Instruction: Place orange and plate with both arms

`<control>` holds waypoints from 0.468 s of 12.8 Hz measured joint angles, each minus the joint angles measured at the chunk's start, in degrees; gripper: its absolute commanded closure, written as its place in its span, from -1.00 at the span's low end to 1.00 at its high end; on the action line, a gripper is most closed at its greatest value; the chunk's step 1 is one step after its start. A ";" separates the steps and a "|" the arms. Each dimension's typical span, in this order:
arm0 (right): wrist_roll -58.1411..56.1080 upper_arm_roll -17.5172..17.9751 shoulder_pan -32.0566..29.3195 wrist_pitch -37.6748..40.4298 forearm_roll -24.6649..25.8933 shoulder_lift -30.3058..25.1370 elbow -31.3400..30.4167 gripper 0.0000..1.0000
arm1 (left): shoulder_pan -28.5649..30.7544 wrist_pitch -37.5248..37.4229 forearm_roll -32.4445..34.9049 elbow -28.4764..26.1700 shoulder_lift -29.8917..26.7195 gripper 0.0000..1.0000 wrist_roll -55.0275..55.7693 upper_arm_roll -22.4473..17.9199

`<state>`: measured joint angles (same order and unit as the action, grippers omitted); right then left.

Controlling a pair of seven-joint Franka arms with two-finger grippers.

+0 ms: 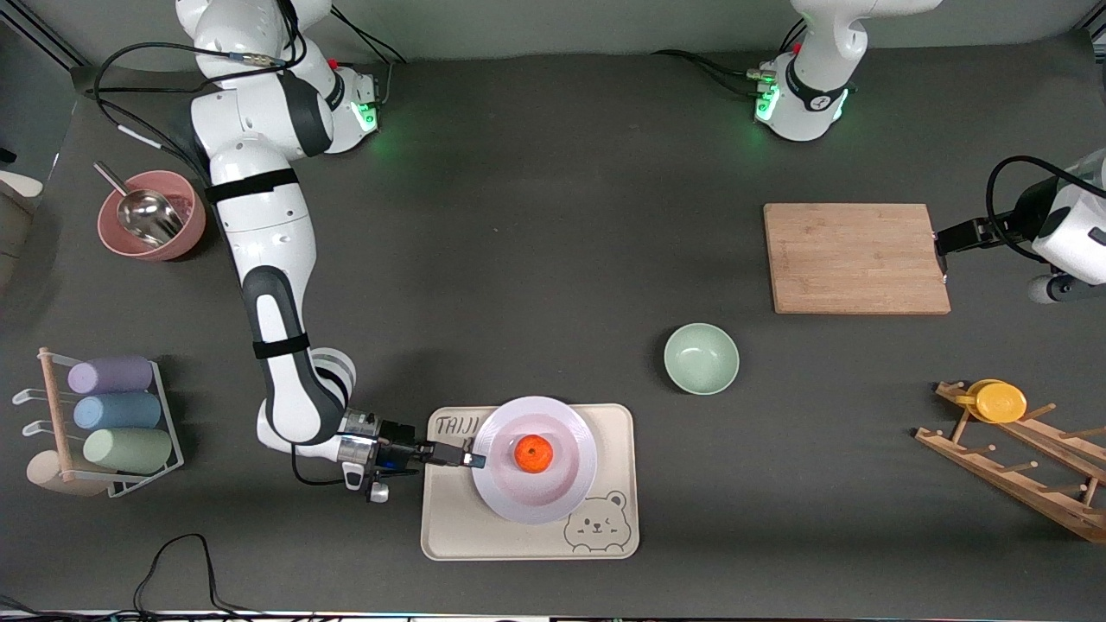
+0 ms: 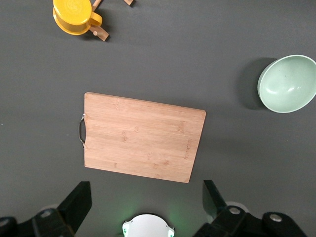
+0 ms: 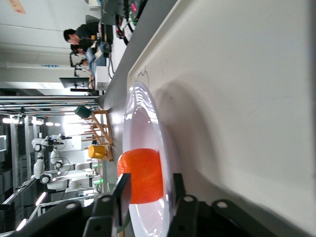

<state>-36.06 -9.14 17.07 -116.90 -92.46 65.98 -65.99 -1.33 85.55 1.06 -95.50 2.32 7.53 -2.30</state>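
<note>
Two arms: we see the right arm reaching low across the table to the tray, while the left arm waits over the cutting board
Right gripper [image 1: 467,459]: level with the rim of the plate [image 1: 570,492], at the plate's edge toward the right arm's end of the table; in the right wrist view its fingers [image 3: 122,195] stand one above and one below the rim with a little gap showing, so we judge the pinch is loosening or just let go rather than clamped hard
Plate: flat on the cream bear tray [image 1: 449,527], covering most of the tray's half farther from the front camera; we read this as its resting place, since nothing lifts it off the tray
Orange [image 1: 533,453]: in the middle of the plate, where the shallow dish keeps it from rolling
Left gripper [image 2: 145,200]: jaws spread wide and holding nothing, hanging above the wooden cutting board [image 1: 855,257] at the left arm's end of the table, out of the other arm's way
Green bowl [image 1: 701,358]: on the bare table between tray and board, well apart from both
Task progress: we judge both things are set down; what seems left is for the right gripper to slide clear of the rim without dragging the plate
</note>
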 measured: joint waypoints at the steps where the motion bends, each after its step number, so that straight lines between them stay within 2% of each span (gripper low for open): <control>1: 2.11 -0.80 -0.10 -0.01 2.25 -0.25 0.48 -0.24 | -0.01 0.00 0.00 0.00 0.00 -1.00 0.00 0.00; 4: 4.91 -2.35 -1.06 0.30 11.08 -3.04 1.04 -0.30 | -0.04 -0.02 0.00 0.00 0.01 -1.00 0.00 0.00; 6: 7.08 -3.63 -2.65 3.88 18.52 -5.99 0.91 -0.37 | -0.04 -0.02 0.00 0.01 0.01 -1.00 0.00 0.00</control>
<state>-28.98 -12.77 14.43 -113.03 -73.95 60.00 -65.08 -1.37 85.52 1.06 -95.50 2.33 7.53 -2.30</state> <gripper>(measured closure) 0.352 0.000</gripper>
